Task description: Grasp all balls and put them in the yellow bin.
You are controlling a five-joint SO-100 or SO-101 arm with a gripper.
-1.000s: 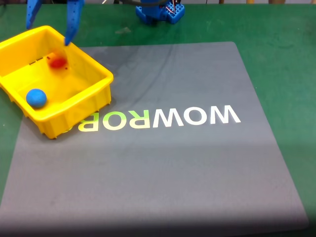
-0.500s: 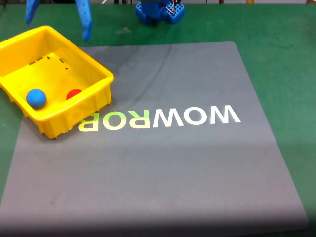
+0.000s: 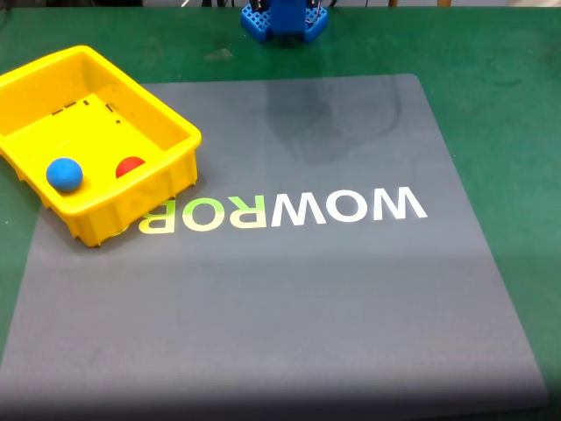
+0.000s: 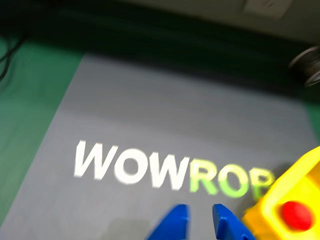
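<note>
You have both balls sitting inside the yellow bin [image 3: 166, 118], which rests at the left of the fixed view, partly on the green table [image 3: 500, 79] and partly over the corner of the grey mat [image 3: 307, 289]. The blue ball [image 3: 64, 174] lies near the bin's left wall; the red ball [image 3: 131, 167] lies to its right, close to the front wall, the two apart from each other. In the wrist view the red ball [image 4: 295, 215] shows inside the bin's corner [image 4: 287, 187] at the lower right, blurred. The gripper [image 4: 201, 222] enters that view from the bottom edge with its two blue fingers [image 4: 175, 225] apart, a clear open gap between them and nothing held. It hangs over the mat just below the printed lettering [image 4: 170, 172], beside the bin rather than above it. In the fixed view you can see the arm's blue base [image 3: 284, 19] at the top edge, on the table beyond the mat
</note>
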